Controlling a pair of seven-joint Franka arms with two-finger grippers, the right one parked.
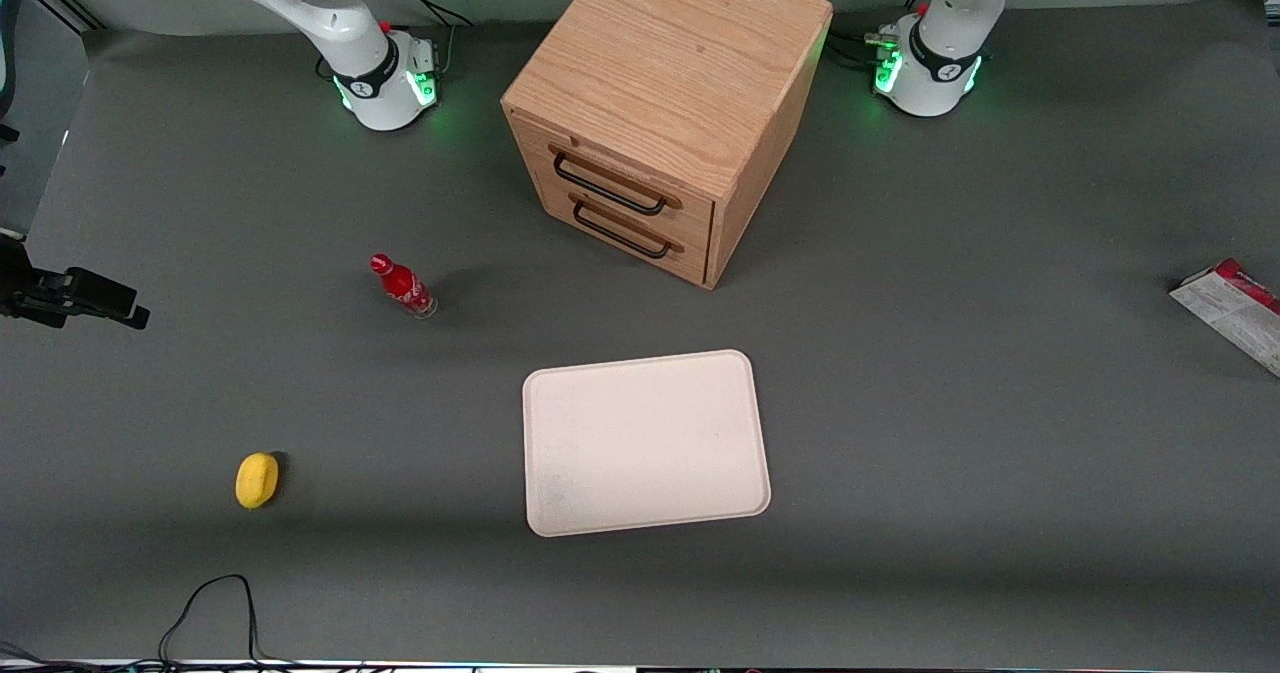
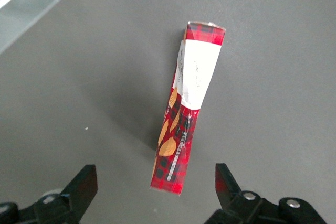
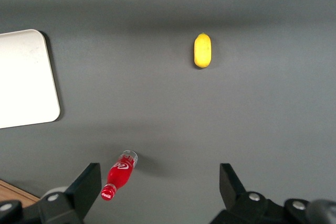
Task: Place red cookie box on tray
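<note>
The red cookie box [image 1: 1235, 308] lies at the working arm's end of the table, partly cut off by the front view's edge. In the left wrist view the red cookie box [image 2: 186, 108] rests on a long narrow edge, red plaid with a white label. My gripper [image 2: 156, 184] hangs above it, open, its black fingers [image 2: 84, 187] wide apart and clear of the carton, whose nearer end lies between them. The gripper itself is out of the front view. The cream-white tray [image 1: 645, 443] lies empty mid-table, nearer the front camera than the cabinet.
A wooden drawer cabinet [image 1: 665, 113] with two black handles stands between the arm bases. Toward the parked arm's end lie a small red bottle [image 1: 402, 286] and a yellow object [image 1: 257, 479]. A black cable [image 1: 215, 603] loops at the table's front edge.
</note>
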